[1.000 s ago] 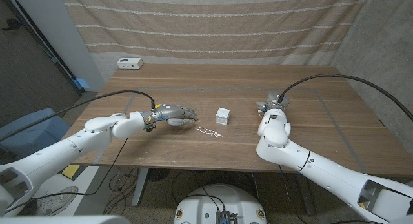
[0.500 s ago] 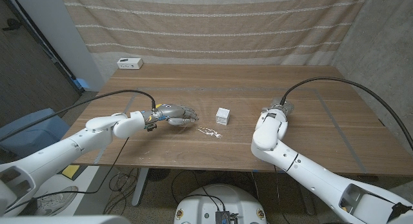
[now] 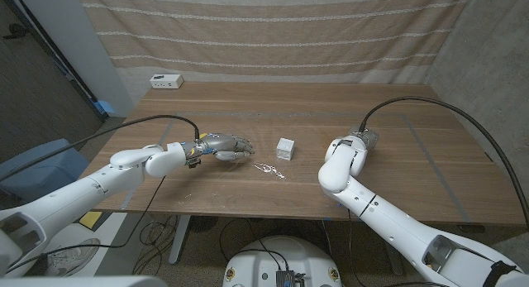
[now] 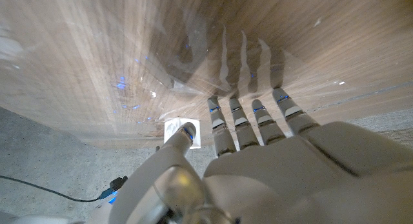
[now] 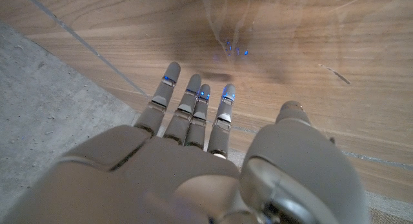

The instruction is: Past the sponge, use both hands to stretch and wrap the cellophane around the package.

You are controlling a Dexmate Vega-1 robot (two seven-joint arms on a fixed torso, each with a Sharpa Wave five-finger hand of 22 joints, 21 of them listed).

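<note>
White box at table corner

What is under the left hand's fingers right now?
Bare wooden table and a faint clear cellophane sheet beside the small white package. Left hand holds nothing visible.

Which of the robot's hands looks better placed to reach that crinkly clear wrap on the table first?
Probably the left. The left robot hand is stretched out, open, just beside the cellophane and the small white package. The right robot hand sits farther off, mostly hidden behind its own arm.

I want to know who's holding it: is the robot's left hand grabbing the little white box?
No, the left hand hovers open beside the white box, apart from it.
</note>
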